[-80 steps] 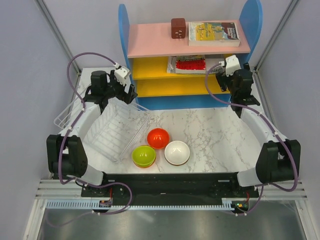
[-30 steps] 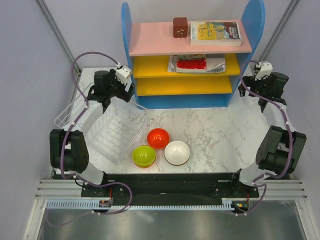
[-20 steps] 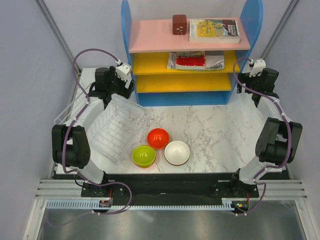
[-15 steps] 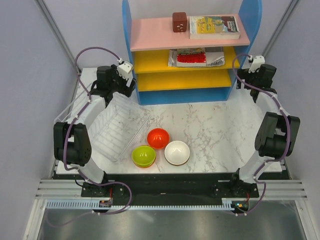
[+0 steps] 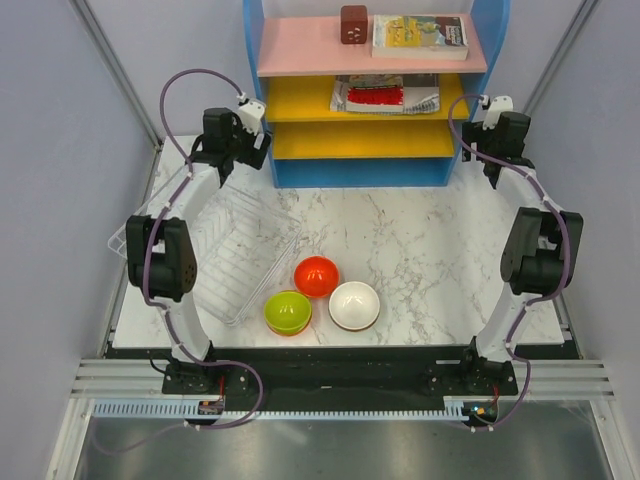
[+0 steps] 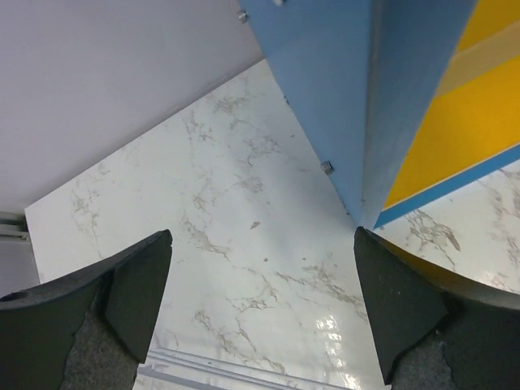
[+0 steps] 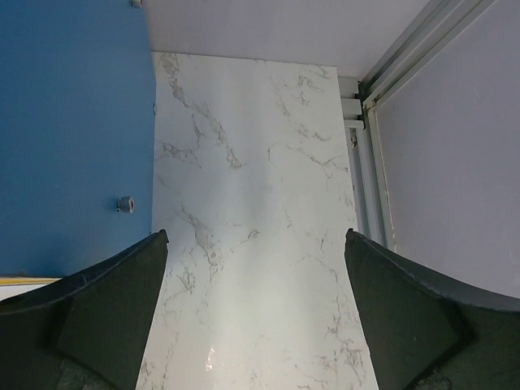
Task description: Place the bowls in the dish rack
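Right tool (image 7: pixel 255 240) spread wide, nothing between. Both dark fingers (image 7: pixel 106 317) sit at the bottom corners, tips apart over bare white marbled tabletop (image 7: pixel 252 162). Blue panel (image 7: pixel 73 122) fills the left side, standing on the tabletop, with a small metal screw (image 7: pixel 124 203) near its lower edge. Thin yellow strip (image 7: pixel 24 279) under the panel at far left. Pale wall (image 7: pixel 284 24) across top. Metal rail (image 7: pixel 370 122) runs along the tabletop's right edge, lilac wall (image 7: pixel 455 162) beyond it.

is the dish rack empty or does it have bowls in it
Empty: the dish rack holds nothing; the red bowl, green bowl and white bowl sit beside it.
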{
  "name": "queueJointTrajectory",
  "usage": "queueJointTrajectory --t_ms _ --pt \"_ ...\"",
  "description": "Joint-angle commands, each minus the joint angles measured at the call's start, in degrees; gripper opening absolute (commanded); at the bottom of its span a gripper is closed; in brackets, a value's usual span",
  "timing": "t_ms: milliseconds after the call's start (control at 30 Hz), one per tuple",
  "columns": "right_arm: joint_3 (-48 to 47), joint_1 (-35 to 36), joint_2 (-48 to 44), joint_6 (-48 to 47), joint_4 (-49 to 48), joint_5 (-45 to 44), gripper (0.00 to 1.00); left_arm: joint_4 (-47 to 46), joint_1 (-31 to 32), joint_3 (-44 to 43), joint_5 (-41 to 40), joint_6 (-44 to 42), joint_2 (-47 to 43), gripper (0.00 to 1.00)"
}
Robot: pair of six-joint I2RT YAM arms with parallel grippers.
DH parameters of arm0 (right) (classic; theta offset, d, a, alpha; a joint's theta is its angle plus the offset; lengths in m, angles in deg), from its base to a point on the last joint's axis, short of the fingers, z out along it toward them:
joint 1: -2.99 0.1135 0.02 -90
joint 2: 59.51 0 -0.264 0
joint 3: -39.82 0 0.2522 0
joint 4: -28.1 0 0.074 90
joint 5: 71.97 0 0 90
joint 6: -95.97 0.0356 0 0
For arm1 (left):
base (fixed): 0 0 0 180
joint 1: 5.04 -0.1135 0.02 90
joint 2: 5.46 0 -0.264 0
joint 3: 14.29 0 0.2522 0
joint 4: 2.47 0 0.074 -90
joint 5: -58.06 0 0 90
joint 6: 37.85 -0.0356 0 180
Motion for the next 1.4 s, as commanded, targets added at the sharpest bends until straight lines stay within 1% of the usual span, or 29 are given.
queueJointTrajectory --t_ms 0,100,133,233,300,333,467,533,567,633,667,733,1000,1067,1133,1167,1267,1300,1333,1367 --pt "-7.4 6.4 5.3 3.0 -2.7 0.0 0.98 4.8 3.0 -7.4 -6.9 -0.7 5.4 1.0" --pt "-12.3 6.8 7.7 2.3 -1.8 -0.6 0.98 5.8 3.7 -10.0 -8.4 -2.1 7.2 1.0" --pt "-13.5 6.8 8.3 1.9 -1.3 -2.2 0.98 6.4 3.7 -10.8 -8.4 -2.1 7.6 1.0" --pt "-18.6 7.1 11.1 1.2 1.5 -2.5 0.98 8.0 3.9 -14.2 -10.0 -2.6 9.9 1.0" --pt "-20.4 7.8 12.3 0.8 1.5 -3.4 0.98 8.7 4.1 -16.2 -10.6 -2.7 11.3 1.0" --pt "-20.8 7.9 12.6 0.5 3.0 -3.5 0.98 9.4 4.1 -16.9 -10.6 -2.7 11.7 1.0" --pt "-20.9 8.8 12.4 -1.2 3.9 -3.8 0.98 10.9 4.4 -18.9 -11.4 -2.6 12.6 1.0" --pt "-18.7 8.8 10.9 -1.2 4.5 -3.3 0.98 11.2 4.4 -17.4 -10.9 -2.1 11.1 1.0" --pt "-17.3 8.8 8.6 -1.4 4.6 -2.7 0.98 11.1 4.4 -16.5 -9.9 -2.0 10.3 1.0" --pt "-12.7 8.8 5.9 -2.1 4.8 -2.3 0.98 11.1 4.4 -13.3 -8.8 -1.5 7.5 1.0" --pt "-11.0 8.8 3.1 -2.6 5.3 -2.2 0.98 11.2 4.4 -11.2 -7.3 -1.3 6.6 1.0" --pt "-6.2 8.8 0.3 -3.5 5.9 -2.2 0.98 11.2 4.3 -9.1 -6.8 -1.2 3.7 1.0" --pt "8.8 8.8 -15.5 -4.8 10.6 -3.3 0.98 10.8 4.3 2.0 -6.3 -0.8 -6.9 1.0" --pt "11.0 8.6 -19.4 -4.6 11.9 -3.0 0.98 10.9 4.3 4.6 -6.8 -0.6 -9.8 1.0" --pt "13.0 8.6 -21.6 -5.4 14.7 -1.2 0.98 11.5 4.3 6.4 -6.5 -1.0 -12.2 1.0" --pt "13.5 8.6 -23.7 -5.6 18.0 1.1 0.98 11.6 4.2 8.6 -6.5 -1.1 -13.7 1.0" --pt "14.7 8.6 -28.1 -6.1 23.9 5.2 0.98 12.5 4.3 12.8 -5.6 -1.3 -20.1 1.0" --pt "14.7 8.6 -29.3 -6.6 25.6 6.7 0.98 13.6 4.3 14.1 -5.0 -1.4 -24.1 1.0" --pt "14.7 8.7 -31.4 -7.5 29.1 9.9 0.98 13.8 4.3 15.4 -3.8 -1.4 -26.2 1.0" --pt "14.7 8.7 -32.5 -7.9 30.6 11.0 0.98 14.3 4.3 18.4 -2.7 -1.4 -28.2 1.0"
